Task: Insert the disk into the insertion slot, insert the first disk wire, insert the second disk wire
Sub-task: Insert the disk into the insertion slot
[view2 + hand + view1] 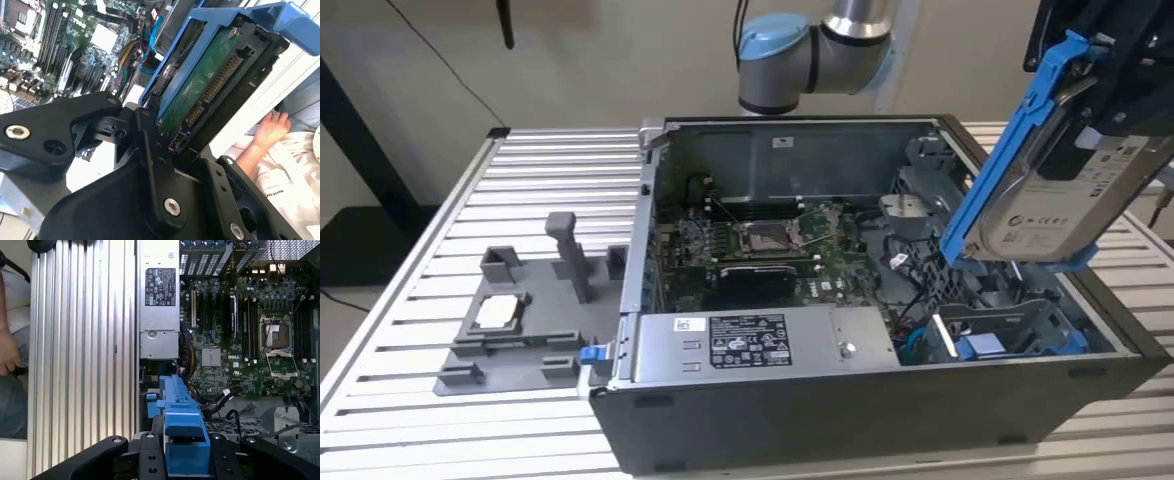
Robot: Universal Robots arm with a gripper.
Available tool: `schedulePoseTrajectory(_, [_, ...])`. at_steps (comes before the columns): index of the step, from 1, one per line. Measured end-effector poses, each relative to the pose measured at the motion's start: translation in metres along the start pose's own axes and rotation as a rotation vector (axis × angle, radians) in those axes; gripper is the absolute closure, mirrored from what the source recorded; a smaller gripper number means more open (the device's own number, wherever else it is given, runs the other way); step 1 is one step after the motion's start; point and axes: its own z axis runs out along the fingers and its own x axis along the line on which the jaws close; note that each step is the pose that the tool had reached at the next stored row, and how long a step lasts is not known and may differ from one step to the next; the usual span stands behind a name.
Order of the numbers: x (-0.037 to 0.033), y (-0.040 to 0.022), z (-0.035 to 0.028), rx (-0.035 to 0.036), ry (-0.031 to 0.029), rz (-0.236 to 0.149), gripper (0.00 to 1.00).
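Note:
My gripper [1110,105] is shut on the disk [1054,200], a silver drive in a blue plastic carrier. It hangs tilted, end down, above the open computer case [881,400] at the exterior view's right. The insertion slot [1007,330], a grey metal bay with blue clips, lies inside the case just below the disk's lower end. In the second wrist view the disk's green board [202,87] and connector face the camera, held between black fingers [150,145]. The first wrist view has the blue carrier [181,427] rising out of the gripper [182,462]. Blue and black cables [914,335] lie beside the slot.
A long grey labelled power-supply box [747,345] runs along the case's near side, with the motherboard [767,240] behind it. A grey fixture plate [520,325] holding a chip sits on the slatted table [414,400]. A person's hand [267,131] rests beyond the table edge.

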Motion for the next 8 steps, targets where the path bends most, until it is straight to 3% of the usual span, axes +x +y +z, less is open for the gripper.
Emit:
schedulePoseTrajectory(5, [0.0000, -0.0002, 0.0019, 0.0053, -0.0001, 0.000, 0.67])
schedulePoseTrajectory(8, [0.0000, -0.0003, 0.0038, 0.0148, -0.0003, 0.000, 0.67])
